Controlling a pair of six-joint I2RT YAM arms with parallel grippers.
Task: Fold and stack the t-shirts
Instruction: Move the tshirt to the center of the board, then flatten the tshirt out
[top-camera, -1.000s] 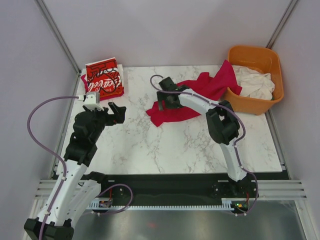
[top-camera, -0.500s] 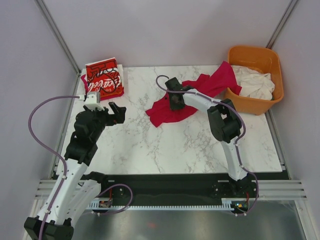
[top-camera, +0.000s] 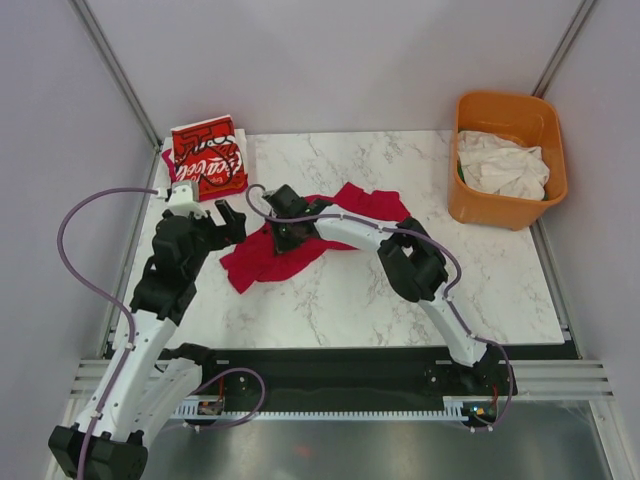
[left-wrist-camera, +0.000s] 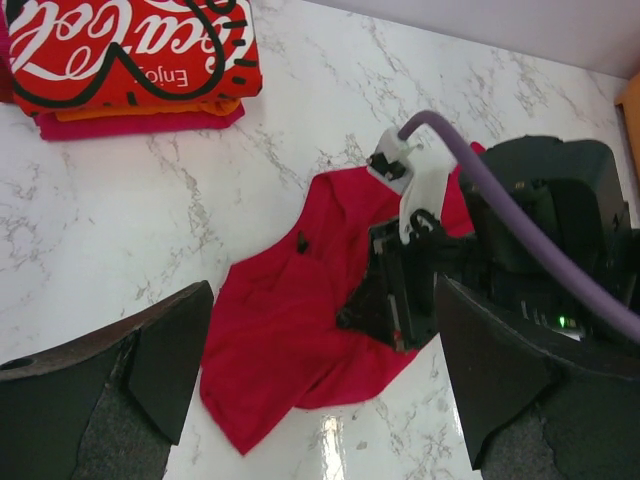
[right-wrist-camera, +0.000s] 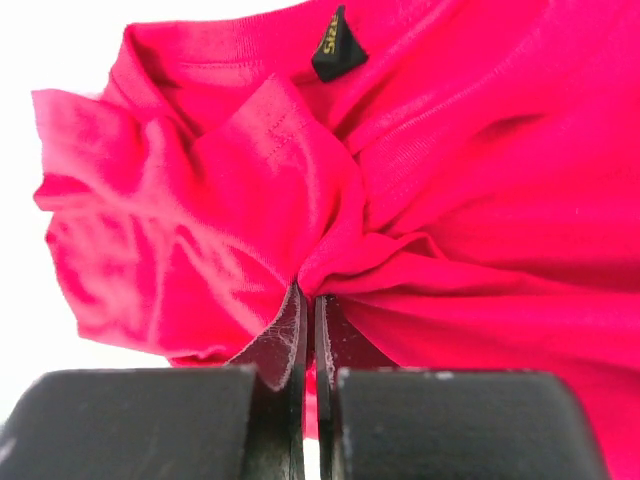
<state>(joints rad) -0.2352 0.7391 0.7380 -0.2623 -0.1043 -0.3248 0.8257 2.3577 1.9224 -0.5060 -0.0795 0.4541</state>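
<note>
One crimson t-shirt (top-camera: 255, 268) lies mid-worktop (top-camera: 500, 280), long axis running near-left to far-right; we see the right claw (right-wrist-camera: 308, 312) clamped on bunched cloth by its collar (left claw (left-wrist-camera: 322, 340) gapes wide, nearby).

Robot lab test cell, boxed in on three sides.
Pale wall panels (top-camera: 330, 60) in metal framing (top-camera: 115, 65) flank and back a marble-look bench (top-camera: 350, 300); left arm (top-camera: 150, 300) and right arm (top-camera: 440, 310) sit bolted to a rail (top-camera: 560, 380).

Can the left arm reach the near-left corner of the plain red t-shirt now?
Probably yes. The open left gripper hovers just beside the crimson t-shirt, whose near-left corner lies bare on the marble table; the right gripper pinches the cloth further right.
</note>
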